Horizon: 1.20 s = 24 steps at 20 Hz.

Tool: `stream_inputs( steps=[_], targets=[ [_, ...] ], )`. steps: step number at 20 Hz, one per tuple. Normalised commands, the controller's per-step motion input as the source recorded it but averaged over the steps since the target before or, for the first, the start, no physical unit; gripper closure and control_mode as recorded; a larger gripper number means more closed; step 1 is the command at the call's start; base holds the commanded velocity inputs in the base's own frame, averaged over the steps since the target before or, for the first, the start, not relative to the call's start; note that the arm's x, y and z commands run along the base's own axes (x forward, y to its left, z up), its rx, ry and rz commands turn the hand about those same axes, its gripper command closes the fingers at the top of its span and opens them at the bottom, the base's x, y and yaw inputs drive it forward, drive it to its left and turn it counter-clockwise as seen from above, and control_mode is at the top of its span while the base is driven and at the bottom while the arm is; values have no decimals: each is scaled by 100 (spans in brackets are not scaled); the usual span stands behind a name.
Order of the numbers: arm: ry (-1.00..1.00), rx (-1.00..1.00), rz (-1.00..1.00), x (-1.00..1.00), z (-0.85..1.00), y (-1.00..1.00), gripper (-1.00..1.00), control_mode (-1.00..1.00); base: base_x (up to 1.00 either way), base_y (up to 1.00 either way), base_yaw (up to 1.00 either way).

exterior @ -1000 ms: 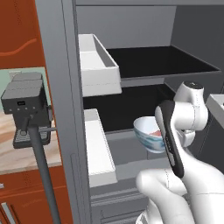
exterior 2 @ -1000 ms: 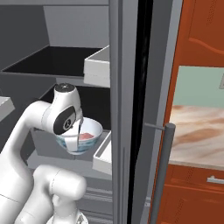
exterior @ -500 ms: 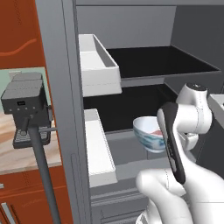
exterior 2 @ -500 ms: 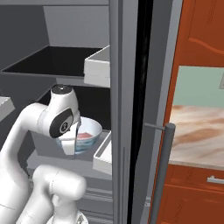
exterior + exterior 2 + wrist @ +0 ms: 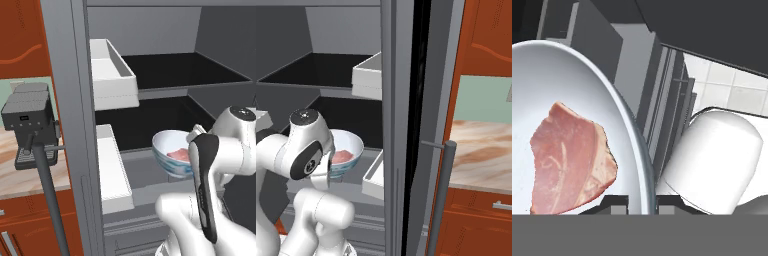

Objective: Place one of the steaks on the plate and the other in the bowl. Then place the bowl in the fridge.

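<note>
Bowl held at the open fridge
The hand (image 5: pixel 643 202) clenches the rim of the bowl (image 5: pixel 169 150), pale steak (image 5: pixel 569 157) inside, just before the fridge (image 5: pixel 150 95) lower shelf

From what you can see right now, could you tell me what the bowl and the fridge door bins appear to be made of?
The bowl looks like glazed ceramic: smooth white inside, pale blue patterned outside. The door bins look like matte white plastic: plain, flat walls without shine. Both are rendered, so these are guesses.
</note>
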Motion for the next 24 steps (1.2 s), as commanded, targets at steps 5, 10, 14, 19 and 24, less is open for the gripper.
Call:
stream_inputs(
  steps=[5, 10, 14, 19, 24],
  targets=[
    [-44, 0, -5, -8, 33, 2, 100, -100, 0, 0, 0],
    [-14, -1, -5, 41, -15, 20, 100, -100, 0, 0, 0],
    [-13, 0, -12, 79, -32, 13, 100, -100, 0, 0, 0],
    [-4, 0, -10, 81, -31, 0, 100, -100, 0, 0, 0],
    [0, 0, -4, 75, -31, 0, 100, -100, 0, 0, 0]
  ],
)
